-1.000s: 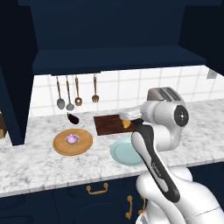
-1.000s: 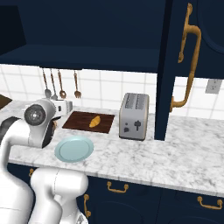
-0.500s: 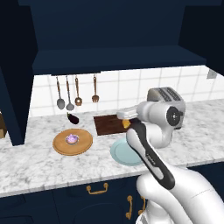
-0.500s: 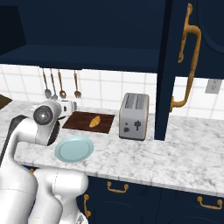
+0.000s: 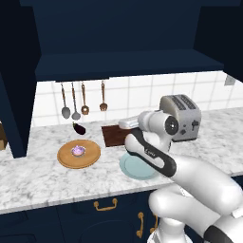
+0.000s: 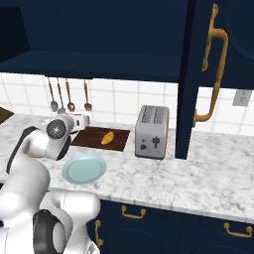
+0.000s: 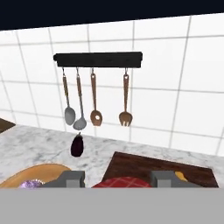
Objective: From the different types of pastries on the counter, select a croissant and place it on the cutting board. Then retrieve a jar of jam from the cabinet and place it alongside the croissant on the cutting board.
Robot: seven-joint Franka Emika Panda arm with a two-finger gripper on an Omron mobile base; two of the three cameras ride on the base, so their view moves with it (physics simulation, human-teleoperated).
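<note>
1. Carrying the jar of jam (image 7: 121, 182), clamped in the claw (image 7: 118, 180), toward the cutting board (image 6: 100, 138).
2. Croissant (image 6: 106, 137) already lying on board.
3. Next, probably: lowering jar beside croissant, then releasing.

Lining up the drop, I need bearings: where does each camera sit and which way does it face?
Left base view: behind the arm's left, facing board and toaster; arm at lower right.
Right base view: behind its right, same board and toaster; arm at lower left.
Hand view: on the hand, facing the utensil rack; gripper tips clamp a red jar.
</note>
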